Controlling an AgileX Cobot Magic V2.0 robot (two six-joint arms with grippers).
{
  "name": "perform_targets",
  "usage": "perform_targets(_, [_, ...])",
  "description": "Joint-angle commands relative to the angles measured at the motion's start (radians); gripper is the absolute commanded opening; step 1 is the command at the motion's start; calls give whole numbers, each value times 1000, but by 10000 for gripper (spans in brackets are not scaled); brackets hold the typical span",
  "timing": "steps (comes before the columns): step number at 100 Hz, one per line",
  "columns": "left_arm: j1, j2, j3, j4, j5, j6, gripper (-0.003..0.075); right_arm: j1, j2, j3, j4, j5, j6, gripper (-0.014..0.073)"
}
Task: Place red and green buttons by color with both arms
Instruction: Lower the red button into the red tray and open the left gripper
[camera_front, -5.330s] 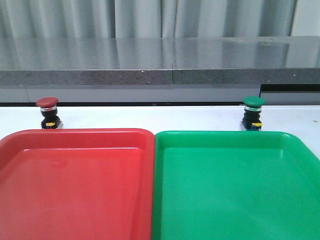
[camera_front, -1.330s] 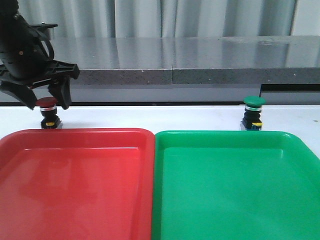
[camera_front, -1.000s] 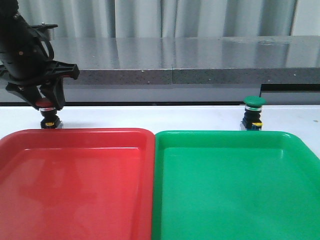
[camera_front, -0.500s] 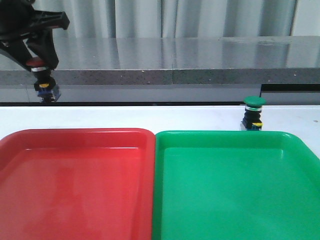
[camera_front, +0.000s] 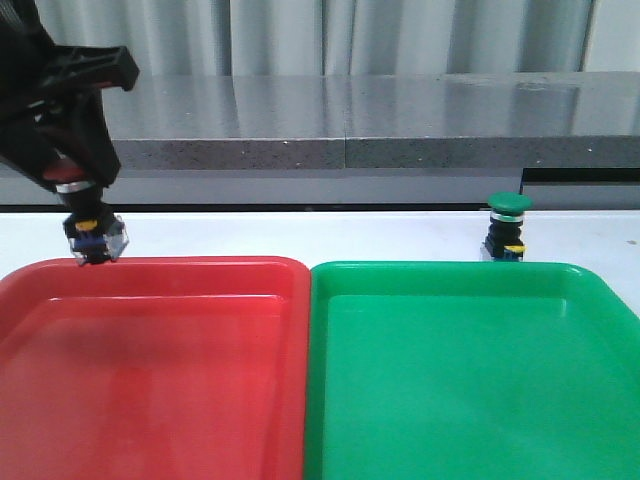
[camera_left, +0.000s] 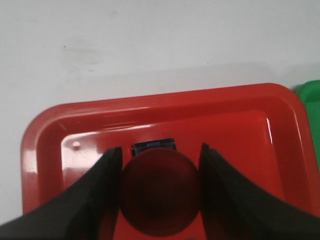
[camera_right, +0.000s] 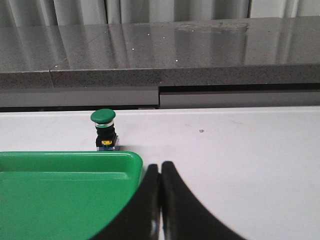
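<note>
Left tool (camera_front: 62, 170) clamped on red button (camera_front: 85, 225), lifted above far left edge of red tray (camera_front: 200, 330). Right tool (camera_right: 160, 200) pressed together, holding nothing, beside green tray (camera_right: 60, 180). Green button (camera_front: 507, 228) upright on white bench (camera_front: 320, 235), just behind green tray.

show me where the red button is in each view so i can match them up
Front view: the red button hangs at far left, pinched by the left hand over the red tray's far rim.
Left wrist view: its dark red cap fills the gap between the two fingers, above the tray.
Right wrist view: not in it.
Shared landmark: the red tray, seen in the front and left wrist views.
</note>
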Motion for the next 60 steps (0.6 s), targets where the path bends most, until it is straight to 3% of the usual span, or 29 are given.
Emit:
perform_targets(1, [-28,-46,12,-12,-93,-44,102,-1,-18,-13,0,-87,-2,-67])
perform_targets(16, [-56,-43,69,-12,-163,-58,102,-1,-18,-13,0,-87,-2,-67])
perform_targets(60, [-58,59,89,-21,-182,-58,102,-1,-18,-13,0,-87,-2,-67])
